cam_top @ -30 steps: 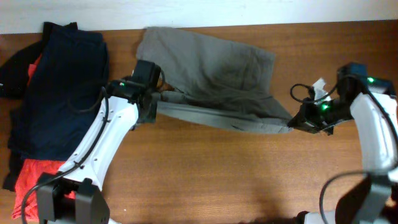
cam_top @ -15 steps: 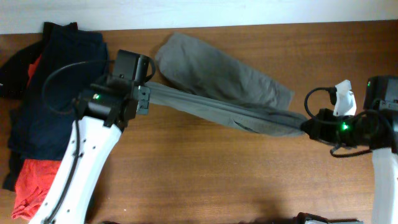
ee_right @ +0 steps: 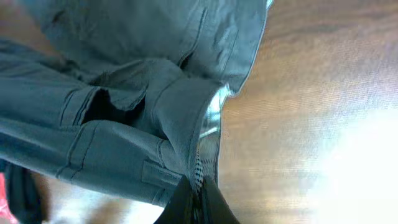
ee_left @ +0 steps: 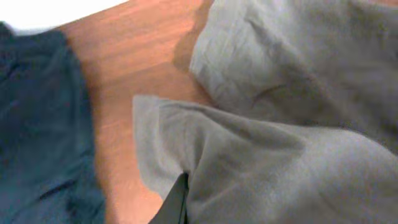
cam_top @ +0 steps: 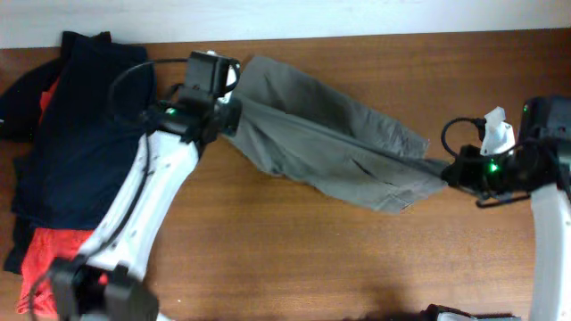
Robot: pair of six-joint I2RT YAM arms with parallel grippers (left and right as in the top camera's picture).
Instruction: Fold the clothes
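shorts spread across table centre, garment pile to their left, at table edge

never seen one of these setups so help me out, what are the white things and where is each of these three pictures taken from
The white things are two robot arms at a wooden table, each ending in a two-finger gripper. The overhead picture looks straight down from a fixed camera. The other two pictures come from small cameras on the wrists, so each shows a close-up along that arm's own fingers. The left gripper and the right gripper each pinch one end of the grey-olive shorts, which stretch between them. At the table's left side lie a navy garment and an orange-red one; neither is held.
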